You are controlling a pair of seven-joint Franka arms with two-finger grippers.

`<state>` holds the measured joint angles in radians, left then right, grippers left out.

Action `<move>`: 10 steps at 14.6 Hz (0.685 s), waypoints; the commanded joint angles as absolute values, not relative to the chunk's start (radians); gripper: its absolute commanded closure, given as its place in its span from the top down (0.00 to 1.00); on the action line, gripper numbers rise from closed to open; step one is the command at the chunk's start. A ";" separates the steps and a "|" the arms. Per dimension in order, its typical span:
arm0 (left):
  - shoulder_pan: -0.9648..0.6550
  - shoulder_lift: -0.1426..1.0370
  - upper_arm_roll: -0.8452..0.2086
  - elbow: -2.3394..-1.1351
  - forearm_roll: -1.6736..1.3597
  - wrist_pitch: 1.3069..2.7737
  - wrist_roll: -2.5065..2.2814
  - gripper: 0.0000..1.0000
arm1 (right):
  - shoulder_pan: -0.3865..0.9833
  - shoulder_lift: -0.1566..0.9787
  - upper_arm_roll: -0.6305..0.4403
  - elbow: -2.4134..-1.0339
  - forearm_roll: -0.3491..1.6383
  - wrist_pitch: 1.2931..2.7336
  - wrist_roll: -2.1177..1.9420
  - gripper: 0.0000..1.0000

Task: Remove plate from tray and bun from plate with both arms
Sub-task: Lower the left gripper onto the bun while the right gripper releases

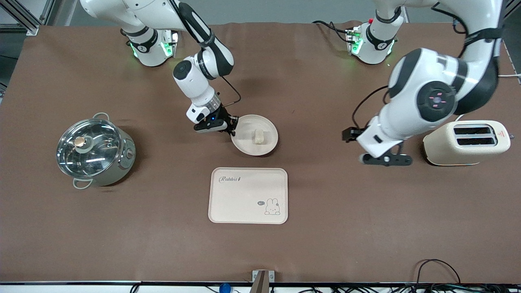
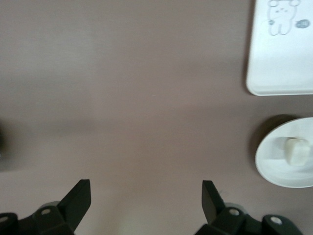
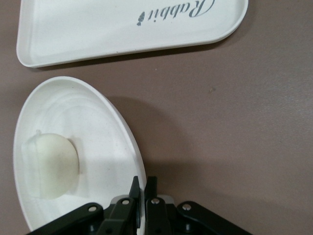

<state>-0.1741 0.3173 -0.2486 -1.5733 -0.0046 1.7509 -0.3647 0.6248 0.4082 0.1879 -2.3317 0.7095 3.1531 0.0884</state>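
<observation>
The round cream plate (image 1: 248,142) is near the middle of the table, farther from the front camera than the rabbit tray. The pale bun (image 1: 258,136) lies on it. My right gripper (image 1: 233,128) is shut on the plate's rim at the edge toward the right arm's end; in the right wrist view the fingers (image 3: 145,188) pinch the plate (image 3: 98,147) with the bun (image 3: 51,166) inside. My left gripper (image 1: 384,159) is open and empty over bare table beside the toaster. The left wrist view shows its open gripper (image 2: 145,196), the plate (image 2: 274,156) and the bun (image 2: 297,151).
A cream rectangular tray with a rabbit drawing (image 1: 248,195) lies nearer the front camera than the plate. A steel pot with a glass lid (image 1: 94,149) stands toward the right arm's end. A cream toaster (image 1: 466,142) stands toward the left arm's end.
</observation>
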 commanded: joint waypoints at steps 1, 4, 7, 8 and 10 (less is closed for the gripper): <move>-0.273 0.350 -0.250 -1.572 -0.009 1.811 -0.506 1.00 | 0.624 0.420 0.195 -2.319 0.745 3.168 0.081 0.08; -0.363 0.422 -0.250 -1.571 -0.006 1.897 -0.710 1.00 | 0.624 0.420 0.195 -2.318 0.848 3.165 0.080 0.91; -0.443 0.488 -0.249 -1.568 0.000 2.008 -0.833 1.00 | 0.621 0.397 0.195 -2.324 0.903 3.163 0.074 1.00; -0.471 0.514 -0.249 -1.569 0.002 2.050 -0.862 1.00 | 0.621 0.384 0.193 -2.325 0.910 3.162 0.072 1.00; -0.527 0.573 -0.244 -1.574 0.008 2.161 -0.923 0.99 | 0.603 0.347 0.189 -2.338 0.908 3.134 0.061 1.00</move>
